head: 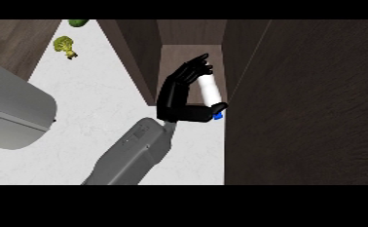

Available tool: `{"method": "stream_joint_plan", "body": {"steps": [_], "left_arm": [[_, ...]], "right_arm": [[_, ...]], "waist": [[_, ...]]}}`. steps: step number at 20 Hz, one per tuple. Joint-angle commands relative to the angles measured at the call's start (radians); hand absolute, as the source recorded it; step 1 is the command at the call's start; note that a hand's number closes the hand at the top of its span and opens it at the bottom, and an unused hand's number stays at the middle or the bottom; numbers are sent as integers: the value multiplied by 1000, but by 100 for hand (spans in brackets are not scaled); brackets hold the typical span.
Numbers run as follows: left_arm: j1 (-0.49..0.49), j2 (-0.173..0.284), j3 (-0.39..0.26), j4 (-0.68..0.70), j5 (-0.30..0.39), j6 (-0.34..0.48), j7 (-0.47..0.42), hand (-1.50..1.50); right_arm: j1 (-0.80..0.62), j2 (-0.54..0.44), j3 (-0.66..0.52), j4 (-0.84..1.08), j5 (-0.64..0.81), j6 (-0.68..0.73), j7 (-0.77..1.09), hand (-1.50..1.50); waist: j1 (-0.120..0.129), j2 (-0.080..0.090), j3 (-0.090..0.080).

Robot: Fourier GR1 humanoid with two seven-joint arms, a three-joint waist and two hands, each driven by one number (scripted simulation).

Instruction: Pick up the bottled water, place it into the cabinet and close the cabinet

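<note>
Bottle heading into the open cabinet!

The hand [181,94] is wrapped round the bottle [208,90], fingers and thumb curled on it, holding it at the mouth of the cabinet [188,50], apparently to set it inside. It's white, blue cap toward the wrist, lying tilted. I judge it the left hand.

A single head view looks steeply down at the white counter [108,99], the open cabinet [191,55] lying far and right of centre.
</note>
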Motion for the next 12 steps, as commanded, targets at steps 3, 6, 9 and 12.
{"method": "stream_joint_plan", "body": {"steps": [3,6,9,12], "left_arm": [[282,71,-108,-289,-37,55,-10,-150],[441,147,-151,-426,-51,79,-22,-150],[578,243,-140,-540,-45,85,-49,-150],[653,322,-131,-617,-29,22,-76,-150]], "right_arm": [[33,-20,-1,-148,58,-42,55,-150],[35,-12,15,-124,70,-60,24,-150],[64,-47,47,-99,134,-44,-17,-150],[55,-155,39,-156,156,14,39,150]], "waist": [[35,-4,1],[40,-6,1],[22,-6,1],[36,-3,-2]]}}
